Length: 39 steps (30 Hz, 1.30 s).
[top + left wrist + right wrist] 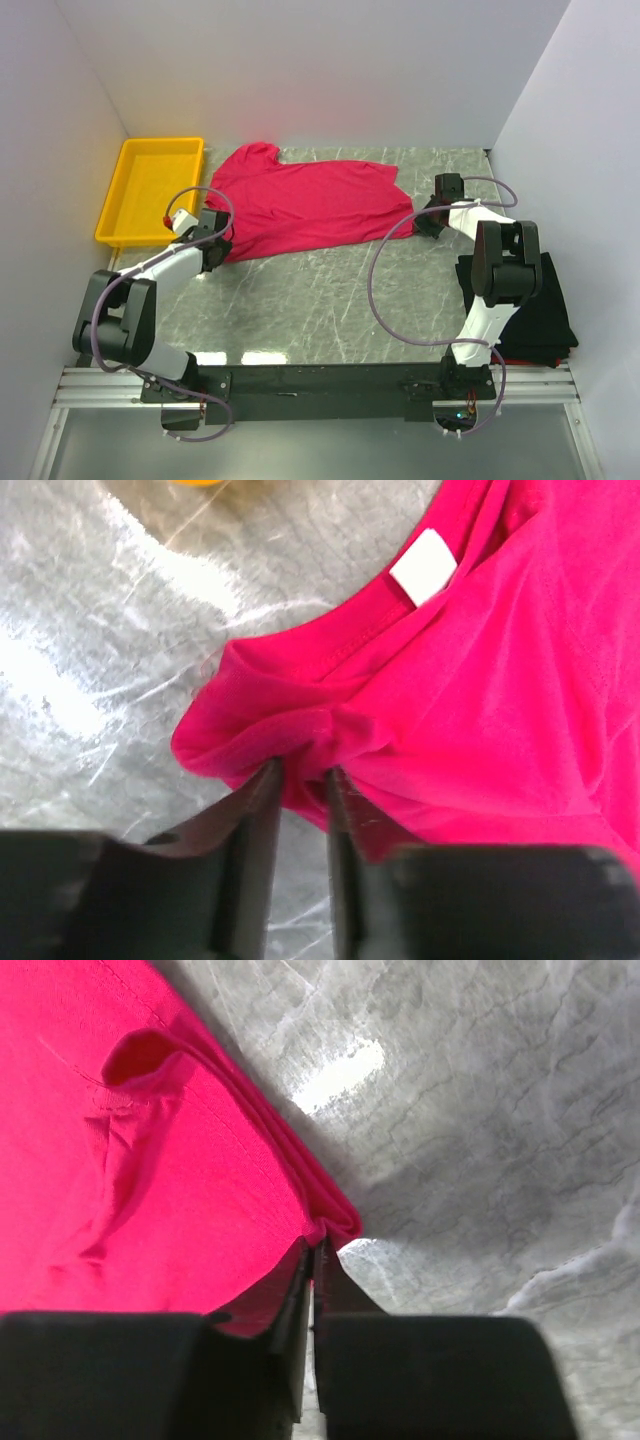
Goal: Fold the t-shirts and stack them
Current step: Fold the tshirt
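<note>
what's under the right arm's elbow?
The black t-shirt, on the table by its right edge. The arm covers its left part, so how it's folded there can't be seen.

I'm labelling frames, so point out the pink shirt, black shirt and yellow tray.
pink shirt (300,205), top view, middle of the cloth.
black shirt (556,315), top view, its right part.
yellow tray (150,185), top view, bare floor.

Yellow plastic tray (150,190) at the far left corner of the grey marbled table (330,300).
</note>
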Motion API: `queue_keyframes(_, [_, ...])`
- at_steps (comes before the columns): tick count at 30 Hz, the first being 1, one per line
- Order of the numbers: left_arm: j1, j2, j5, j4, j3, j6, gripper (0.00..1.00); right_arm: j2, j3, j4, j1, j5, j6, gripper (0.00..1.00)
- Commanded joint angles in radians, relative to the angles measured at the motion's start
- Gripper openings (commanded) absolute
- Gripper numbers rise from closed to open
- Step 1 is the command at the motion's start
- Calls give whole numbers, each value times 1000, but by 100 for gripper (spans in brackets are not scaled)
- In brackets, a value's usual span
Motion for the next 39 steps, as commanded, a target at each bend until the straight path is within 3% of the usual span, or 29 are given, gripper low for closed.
queue_keyframes(1, [10, 10, -44, 13, 51, 37, 28, 4, 41, 7, 2, 28, 7, 1])
queue_keyframes(6, [47, 1, -37, -51, 97, 56, 1, -46, 22, -5, -9, 36, 5, 0])
queue_keyframes(14, [53, -44, -41, -154, 140, 89, 1, -152, -57, -17, -36, 53, -2, 0])
queue_keyframes(24, [50, -136, -9, -272, 137, 123, 1, -373, -297, -14, -87, 24, -7, 0])
queue_keyframes(36, [-48, -308, -7, -355, -10, 63, 1, -716, -585, -76, -108, -59, 28, 0])
queue_keyframes(38, [-51, -340, 12, -350, -65, 48, 4, -753, -616, -89, -108, -80, 27, 1])
queue_keyframes(39, [-51, -379, 20, -346, -83, 46, 9, -764, -620, -94, -107, -86, 21, 7])
